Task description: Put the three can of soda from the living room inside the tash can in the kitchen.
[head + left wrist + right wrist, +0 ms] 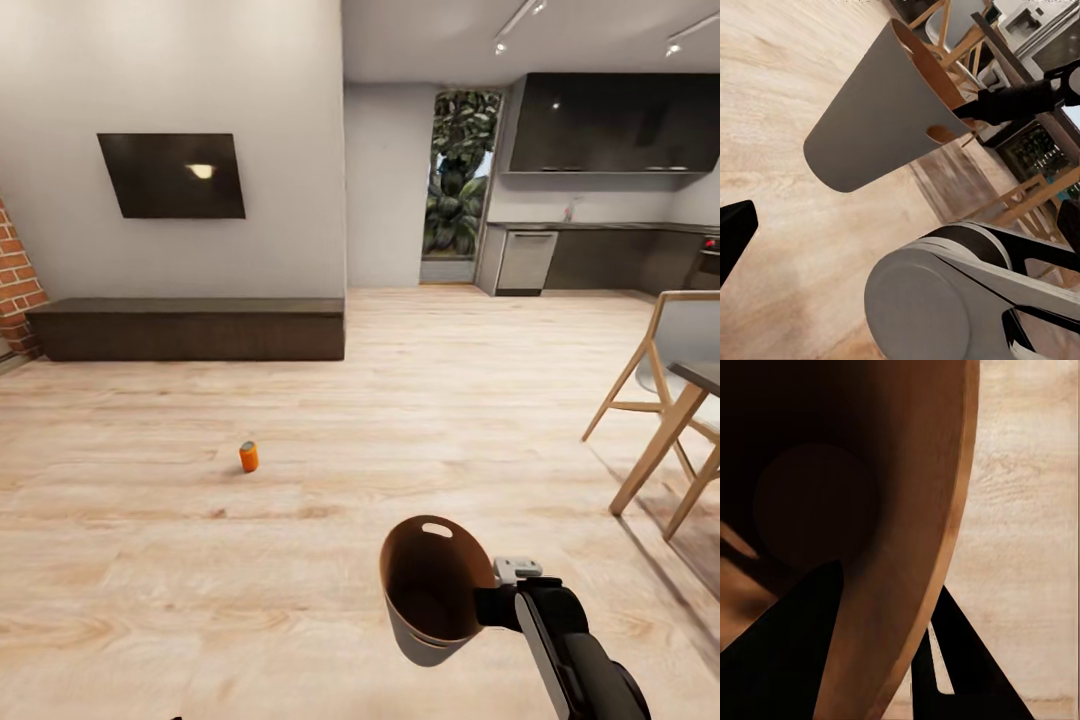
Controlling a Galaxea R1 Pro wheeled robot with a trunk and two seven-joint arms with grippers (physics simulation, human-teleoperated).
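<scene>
The head camera looks forward and down across the wood floor (400, 400) toward the kitchen at one o'clock. The left wrist camera views the bin (881, 112) from outside at middling range; the right wrist camera sits tight against its rim (945, 547), looking inside. All three share bin and floor.

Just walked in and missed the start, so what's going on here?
The robot's right end effector grips the rim of the pale bin and carries it tilted above the wood floor, one finger inside the wall and one outside. The bin's brown inside looks empty. One orange soda can stands on the floor ahead, apart from the bin. The kitchen counters lie beyond.
</scene>
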